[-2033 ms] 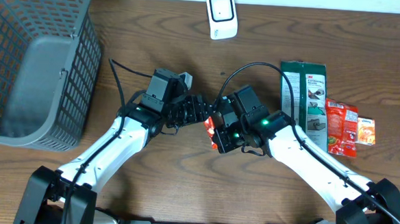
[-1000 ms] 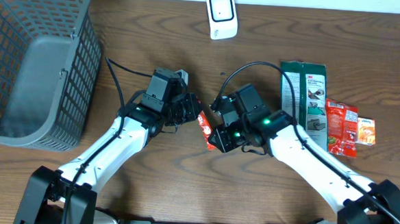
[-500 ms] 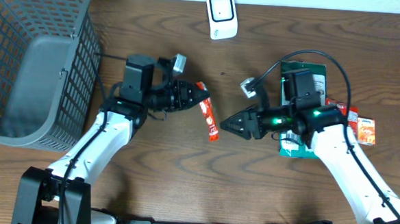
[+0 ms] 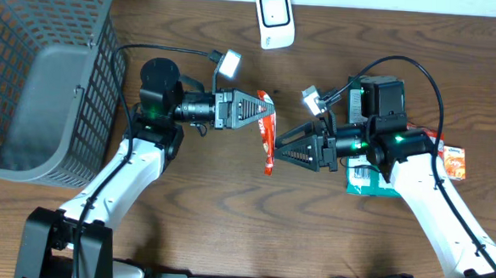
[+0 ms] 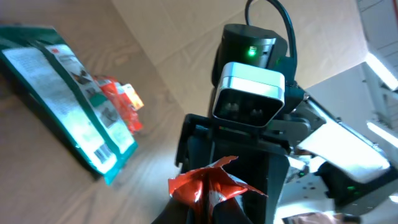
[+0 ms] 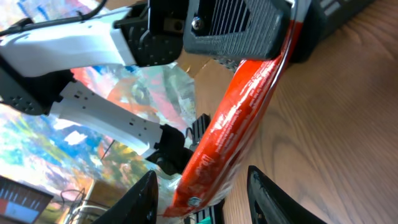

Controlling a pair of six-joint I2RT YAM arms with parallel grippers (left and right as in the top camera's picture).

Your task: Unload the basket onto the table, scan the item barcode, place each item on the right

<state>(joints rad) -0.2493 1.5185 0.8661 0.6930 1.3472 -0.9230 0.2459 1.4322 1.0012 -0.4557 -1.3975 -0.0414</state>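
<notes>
Left tool [image 4: 262,111] pinches one end of the red packet [image 4: 268,144], apparently held off the bench [image 4: 193,204] near centre, probably to free its printed face for the white scanner [image 4: 274,19] at 12 o'clock. Right tool [image 4: 282,147] sits at the packet's 3 o'clock, spread open, gripping nothing.

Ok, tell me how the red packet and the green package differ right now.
The red packet is narrow and slim; the green package is much wider and longer. The red packet is pinched at one end by the left gripper and held up off the table; the green package lies flat on it. The green package shows a barcode facing up; I can make out none on the red packet. Both are printed flexible packs.
</notes>
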